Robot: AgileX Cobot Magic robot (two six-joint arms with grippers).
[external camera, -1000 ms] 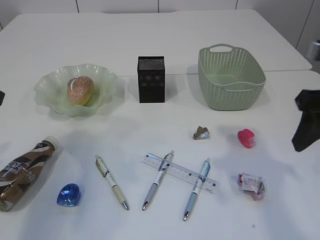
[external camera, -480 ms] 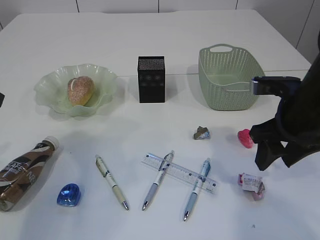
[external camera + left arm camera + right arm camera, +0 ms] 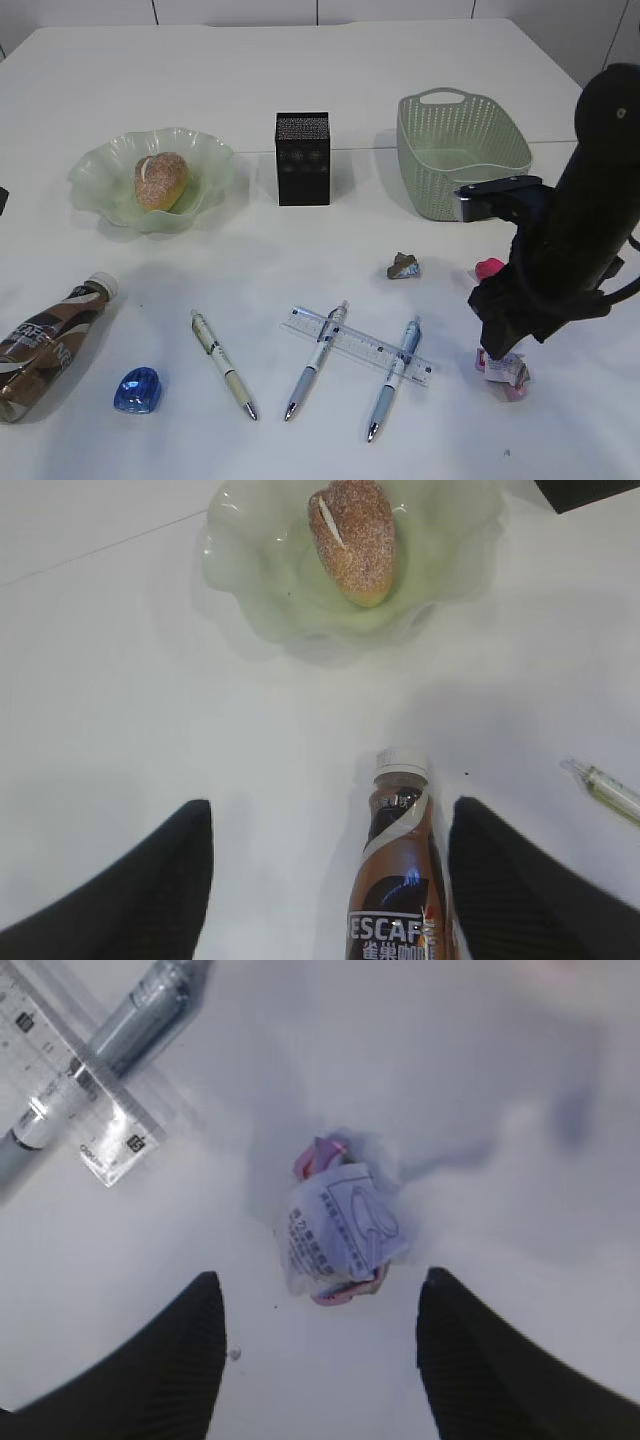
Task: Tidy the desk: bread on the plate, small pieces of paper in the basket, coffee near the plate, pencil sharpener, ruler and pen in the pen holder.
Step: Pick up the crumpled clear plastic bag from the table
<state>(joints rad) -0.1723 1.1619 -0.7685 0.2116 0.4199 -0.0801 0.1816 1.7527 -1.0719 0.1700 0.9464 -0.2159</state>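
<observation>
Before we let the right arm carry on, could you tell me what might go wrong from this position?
1. The right gripper is open above the crumpled paper; the wad is light and lumpy, so closing off-centre could flick it away.
2. The ruler and a pen lie close by; a drifting approach may nudge them.
3. The other pink paper sits partly hidden behind the arm and could be knocked.

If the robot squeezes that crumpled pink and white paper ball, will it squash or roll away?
The paper ball looks loosely crumpled, so it would probably squash a bit and feel very light. Its lumpy folds suggest it won't roll far, though a nudge might slide it on the smooth table. The right gripper has its jaws open either side of it, not touching.
</observation>
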